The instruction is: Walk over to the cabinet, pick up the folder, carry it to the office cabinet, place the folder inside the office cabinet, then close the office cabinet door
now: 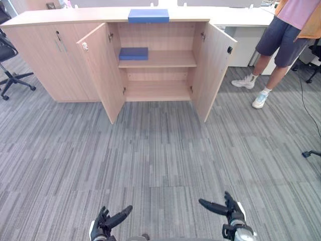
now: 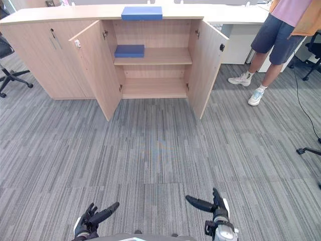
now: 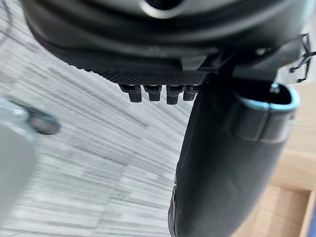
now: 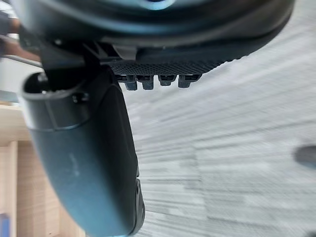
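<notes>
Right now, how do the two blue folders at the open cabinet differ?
The upper folder lies on the cabinet top; the lower folder lies inside, on the upper shelf. The upper folder is a brighter blue; the lower folder is darker. The upper folder sits about mid-width over the opening; the lower folder sits at the shelf's left end. Both lie flat.

blue folders x2 | open cab. doors x2 | person x1 | hands x2
</notes>
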Controlling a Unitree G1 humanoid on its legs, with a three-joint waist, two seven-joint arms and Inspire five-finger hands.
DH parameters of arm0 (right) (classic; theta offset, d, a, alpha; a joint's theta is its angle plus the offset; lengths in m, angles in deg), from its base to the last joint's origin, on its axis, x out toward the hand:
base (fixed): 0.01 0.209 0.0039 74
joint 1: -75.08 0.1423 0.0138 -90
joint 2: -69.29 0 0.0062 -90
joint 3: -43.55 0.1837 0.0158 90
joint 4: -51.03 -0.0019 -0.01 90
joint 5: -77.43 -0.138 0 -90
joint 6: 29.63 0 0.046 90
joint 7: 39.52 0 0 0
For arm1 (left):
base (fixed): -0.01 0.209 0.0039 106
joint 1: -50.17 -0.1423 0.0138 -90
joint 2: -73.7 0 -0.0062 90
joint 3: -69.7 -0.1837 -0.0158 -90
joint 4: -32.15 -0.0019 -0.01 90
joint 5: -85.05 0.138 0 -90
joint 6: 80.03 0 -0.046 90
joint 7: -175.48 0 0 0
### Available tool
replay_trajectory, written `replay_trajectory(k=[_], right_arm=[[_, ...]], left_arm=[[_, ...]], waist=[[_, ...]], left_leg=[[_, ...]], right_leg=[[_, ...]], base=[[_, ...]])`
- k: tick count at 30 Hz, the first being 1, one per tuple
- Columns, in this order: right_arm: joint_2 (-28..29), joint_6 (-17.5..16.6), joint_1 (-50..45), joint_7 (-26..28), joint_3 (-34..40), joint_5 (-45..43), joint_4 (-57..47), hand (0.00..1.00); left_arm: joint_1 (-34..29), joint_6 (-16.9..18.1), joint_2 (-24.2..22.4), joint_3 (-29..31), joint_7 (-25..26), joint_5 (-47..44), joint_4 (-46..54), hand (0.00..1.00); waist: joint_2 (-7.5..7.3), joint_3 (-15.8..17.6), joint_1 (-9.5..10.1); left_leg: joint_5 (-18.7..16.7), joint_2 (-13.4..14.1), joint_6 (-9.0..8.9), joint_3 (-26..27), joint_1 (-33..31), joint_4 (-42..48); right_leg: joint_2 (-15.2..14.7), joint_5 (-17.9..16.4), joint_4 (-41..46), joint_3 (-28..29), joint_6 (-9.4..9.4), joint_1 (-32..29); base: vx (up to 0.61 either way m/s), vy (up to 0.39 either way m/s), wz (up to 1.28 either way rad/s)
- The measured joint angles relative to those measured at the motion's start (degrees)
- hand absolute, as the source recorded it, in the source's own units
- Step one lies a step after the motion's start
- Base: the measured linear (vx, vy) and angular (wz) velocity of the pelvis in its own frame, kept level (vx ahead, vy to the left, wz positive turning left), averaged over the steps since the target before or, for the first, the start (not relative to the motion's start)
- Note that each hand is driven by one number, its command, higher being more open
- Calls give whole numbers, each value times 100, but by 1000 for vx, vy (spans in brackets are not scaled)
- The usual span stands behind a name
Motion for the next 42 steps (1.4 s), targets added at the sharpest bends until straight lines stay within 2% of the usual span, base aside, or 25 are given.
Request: replay_trajectory(k=[11, 13, 16, 17, 19, 21, 22, 23, 24, 26, 28, 30, 31, 32, 33, 34, 35, 36, 37, 38, 39, 40, 41, 42], right_arm=[[-130, 1, 186, 131, -81, 650, -139, 100], [-180, 1, 276, 133, -154, 656, -148, 100], [-209, 13, 424, 121, -181, 671, -147, 100], [-270, 18, 457, 109, -266, 706, -143, 100], [-337, 27, 526, 110, -379, 804, -113, 100], [-333, 52, 586, 108, -385, 806, -83, 100], [-347, 56, 608, 106, -379, 806, -84, 100], [-351, 73, 631, 104, -383, 806, -85, 100], [-315, 75, 619, 107, -432, 807, -100, 100], [-272, 96, 519, 115, -561, 807, -110, 100], [-275, 98, 525, 112, -586, 804, -200, 100], [-317, 105, 527, 110, -584, 801, -325, 100], [-365, 106, 567, 120, -595, 801, -374, 100], [-364, 107, 555, 120, -616, 801, -387, 100], [-369, 106, 519, 120, -637, 801, -421, 100], [-465, 125, 530, 114, -626, 801, -425, 100], [-421, 142, 634, 130, -627, 800, -467, 100], [-419, 140, 623, 146, -628, 801, -520, 100], [-422, 139, 604, 154, -640, 800, -544, 100], [-405, 139, 596, 143, -715, 784, -551, 100], [-386, 140, 573, 123, -740, 767, -576, 100], [-324, 141, 506, 105, -736, 738, -705, 100], [-229, 135, 466, 76, -747, 716, -876, 100], [-178, 49, 564, 57, -768, 567, -883, 100]], left_arm=[[-81, 8, 5, 146, -139, 222, 557, 100], [-105, 6, -3, 146, -145, 243, 686, 100], [-184, 2, -27, 145, -149, 429, 807, 100], [-251, -9, -55, 142, -149, 501, 930, 100], [-335, -24, -87, 140, -154, 631, 1168, 100], [-427, -64, -81, 139, -162, 767, 1399, 100], [-447, -73, -73, 131, -163, 835, 1451, 100], [-445, -94, -71, 119, -161, 864, 1453, 100], [-438, -104, 7, 100, -150, 924, 1488, 100], [-428, -129, 241, 1, -123, 980, 1501, 100], [-325, -129, 322, -6, -77, 1020, 1496, 100], [-101, -121, 320, -55, -22, 1021, 1440, 100], [170, -110, 292, -56, 4, 1021, 1264, 100], [204, -99, 308, -54, 12, 1022, 1221, 100], [218, -99, 314, -53, 17, 1023, 1171, 100], [366, -103, 200, -91, 22, 1040, 934, 100], [453, -107, 208, -99, -18, 1103, 890, 100], [489, -108, 195, -110, -33, 1125, 859, 100], [485, -109, 146, -115, -38, 1125, 821, 100], [441, -103, 110, -102, -57, 1128, 806, 100], [437, -87, 111, -99, -75, 1126, 815, 100], [440, -63, 117, -99, -100, 1126, 856, 100], [462, -39, 104, -100, -114, 1124, 876, 100], [458, -39, 102, -109, -150, 1125, 892, 100]], waist=[[-7, 152, -47], [-15, 268, -41], [57, 330, -31], [97, 349, -31], [140, 378, -2], [94, 430, 8], [84, 476, 30], [107, 493, 30], [111, 558, -34], [126, 628, -101], [118, 644, -144], [232, 710, -244], [323, 779, -283], [311, 774, -279], [292, 764, -291], [554, 831, -310], [539, 867, -323], [517, 861, -327], [520, 872, -343], [486, 903, -298], [519, 903, -268], [489, 966, -229], [361, 1048, -105], [192, 1136, 65]], left_leg=[[-42, -106, -4, 22, 50, -92], [-165, -115, 55, 73, -39, 102], [-555, -96, 95, 193, -375, 704], [-761, -75, 151, 216, -542, 1033], [-1058, -60, 231, 270, -741, 1466], [-1383, -143, 357, 317, -794, 1788], [-1535, -221, 452, 317, -733, 1848], [-1588, -218, 486, 313, -690, 1860], [-1668, -224, 608, 235, -482, 1855], [-1840, -186, 642, 60, -57, 1730], [-1887, -167, 607, -70, 216, 1509], [-1904, -15, 570, -293, 531, 1192], [-1985, 207, 334, -471, 882, 1013], [-2044, 227, 226, -500, 985, 1016], [-2107, 243, 113, -540, 1128, 1040], [-2150, 465, -21, -594, 1333, 1195], [-1812, 495, -427, -546, 1125, 1719], [-1553, 473, -480, -502, 981, 2104], [-764, 505, -421, -371, 649, 3128], [226, 692, -541, -259, 164, 4395], [58, 818, -506, -152, -107, 5056], [-476, 995, -317, 26, -600, 5987], [-993, 1044, -15, 292, -1222, 6479], [-1364, 845, 188, 532, -1902, 6084]], right_leg=[[-108, 13, -109, -93, 91, 84], [-122, 1, -106, -73, 114, 72], [-141, -43, -28, 19, 191, -61], [-147, -123, 51, 37, 275, -128], [-201, -398, 430, 70, 374, -348], [-383, -808, 1193, 77, 465, -573], [-527, -957, 1915, 18, 478, -824], [-587, -954, 2477, -34, 476, -1062], [-677, -930, 3720, -101, 456, -1573], [-584, -1264, 4042, -127, 270, -1957], [-447, -1288, 3699, -173, 207, -2442], [-205, -1090, 3086, -288, 123, -2925], [107, -264, 2019, -520, -109, -3162], [176, 128, 1644, -575, -190, -3191], [210, 707, 1448, -585, -401, -3180], [315, 937, 1953, -714, -518, -3166], [228, 506, 2332, -829, -629, -3173], [190, 295, 2398, -841, -603, -3088], [212, 38, 2272, -866, -588, -2672], [337, -54, 1776, -831, -587, -1989], [441, -60, 1513, -816, -596, -1659], [569, -68, 1060, -793, -608, -1097], [621, -83, 553, -704, -629, -461], [575, -102, 183, -470, -652, 29]], base=[[29, 17, 3], [-56, 6, -10], [-48, 32, -17], [-5, 63, -14], [14, 74, -12], [124, 126, -4], [170, 154, -5], [186, 154, 4], [206, 120, 20], [393, 98, 32], [534, 48, 37], [698, -15, 71], [645, -56, 67], [681, -70, 63], [628, -92, 37], [771, -128, 35], [763, -145, 31], [741, -174, 26], [747, -192, 25], [739, -176, 19], [707, -146, 18], [671, -124, 13], [883, -128, -14], [712, -73, -43]])
